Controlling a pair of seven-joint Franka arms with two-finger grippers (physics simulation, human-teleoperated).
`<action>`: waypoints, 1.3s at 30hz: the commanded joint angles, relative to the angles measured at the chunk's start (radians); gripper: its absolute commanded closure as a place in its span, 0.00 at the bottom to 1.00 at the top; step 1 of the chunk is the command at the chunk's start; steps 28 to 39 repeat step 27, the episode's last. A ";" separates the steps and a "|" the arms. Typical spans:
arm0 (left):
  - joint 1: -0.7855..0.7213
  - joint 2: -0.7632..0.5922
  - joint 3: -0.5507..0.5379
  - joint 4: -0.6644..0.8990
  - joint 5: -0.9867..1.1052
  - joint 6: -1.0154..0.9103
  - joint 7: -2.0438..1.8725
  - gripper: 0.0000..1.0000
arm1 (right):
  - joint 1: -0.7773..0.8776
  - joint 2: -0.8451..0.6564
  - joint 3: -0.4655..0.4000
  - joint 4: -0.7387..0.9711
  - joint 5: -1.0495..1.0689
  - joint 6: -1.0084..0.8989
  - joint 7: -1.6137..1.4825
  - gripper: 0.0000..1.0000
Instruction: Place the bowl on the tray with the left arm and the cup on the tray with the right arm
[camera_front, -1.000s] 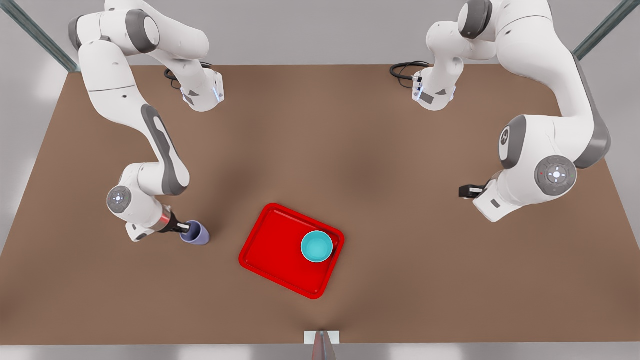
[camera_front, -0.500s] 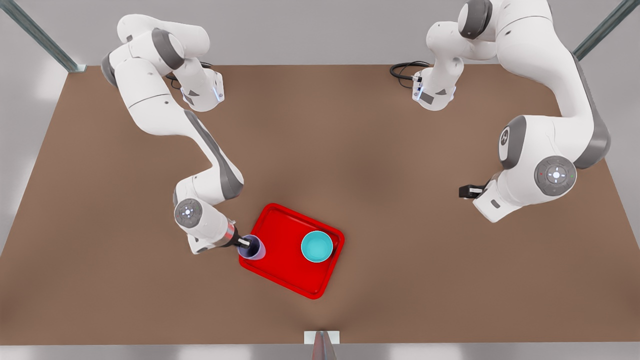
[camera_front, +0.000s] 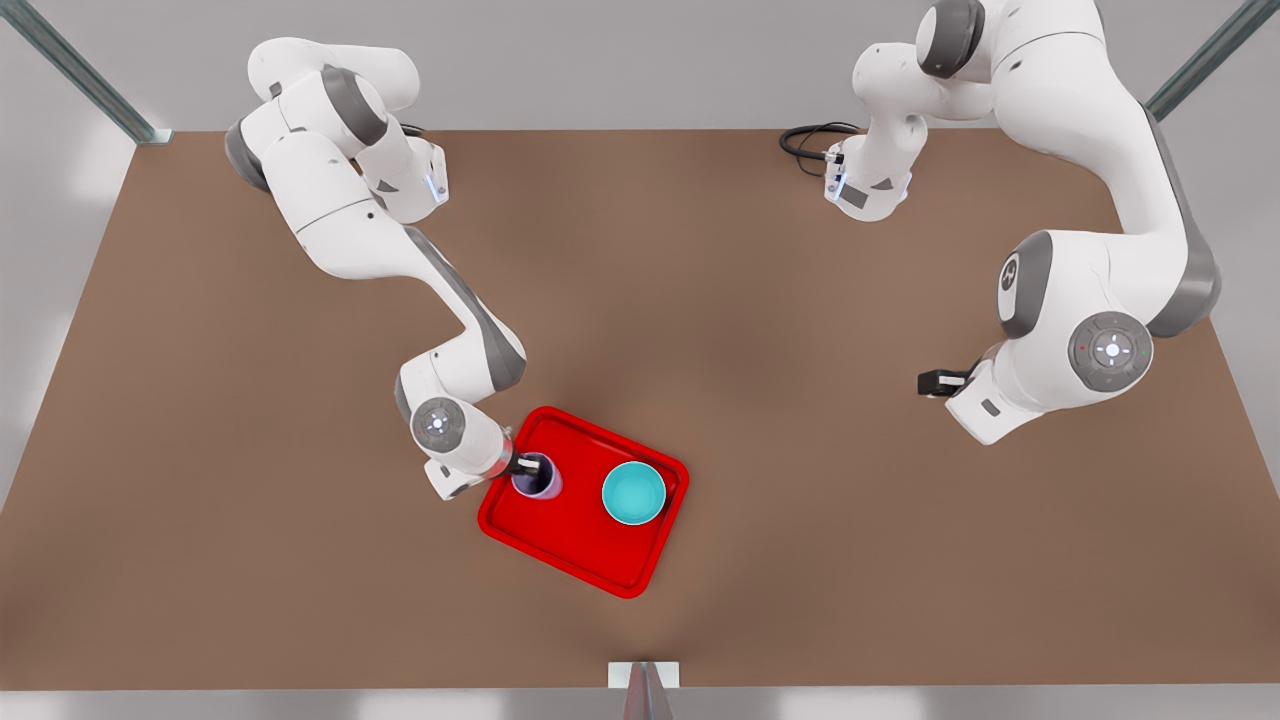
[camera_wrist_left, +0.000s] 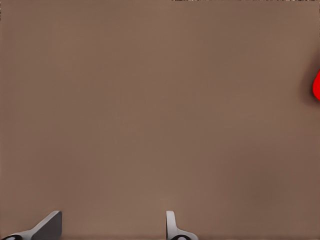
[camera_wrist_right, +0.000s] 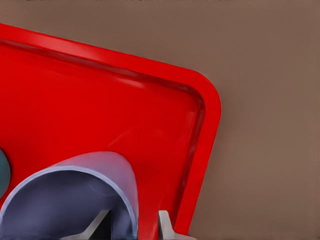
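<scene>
Where the brown matte bench (camera_front: 700, 300) meets the near edge of the front view, a small white bracket (camera_front: 643, 675) with a grey post, set at mid-width. Just beyond it, the flat bright red rectangular tray (camera_front: 560, 545) with rounded corners and raised rim, skewed on the bench. On the tray's side toward the front view's right, the small glossy teal bowl (camera_front: 634, 493), upright, resting inside the rim. On the opposite side, the small lavender tapered cup (camera_front: 537, 476), mouth up, over the tray floor close to the rim; whether touching the floor, cannot tell. Right gripper (camera_front: 521, 465) parted around the cup's wall (camera_wrist_right: 75, 200), one finger inside and one outside, with the rim corner of the tray (camera_wrist_right: 207, 130) just beside. Red-tinted band at that wrist, white arm rising back toward the far left corner. Farther off, toward the front view's right, left gripper (camera_front: 935, 383) hanging over bare bench, waiting, well apart from the tray; fingers (camera_wrist_left: 172, 227) spread wide, holding nothing, with a sliver of the tray (camera_wrist_left: 316, 85) at the frame edge. Farthest back, black cables (camera_front: 810, 140) coiled by the arm base, pale grey wall (camera_front: 640, 60), slanted metal struts (camera_front: 75, 70) in both corners.
</scene>
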 joint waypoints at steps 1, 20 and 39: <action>0.000 0.000 0.000 0.000 0.000 0.000 -0.002 0.00 | 0.000 0.000 0.000 0.000 0.000 0.000 -0.001 0.00; -0.009 -0.015 -0.032 0.025 -0.010 -0.021 -0.005 0.00 | -0.072 -0.262 -0.107 0.003 0.035 -0.260 -0.179 0.00; -0.008 -0.101 -0.046 -0.049 -0.007 -0.098 -0.005 0.00 | -0.224 -0.473 -0.302 0.054 0.169 -0.745 -0.575 0.00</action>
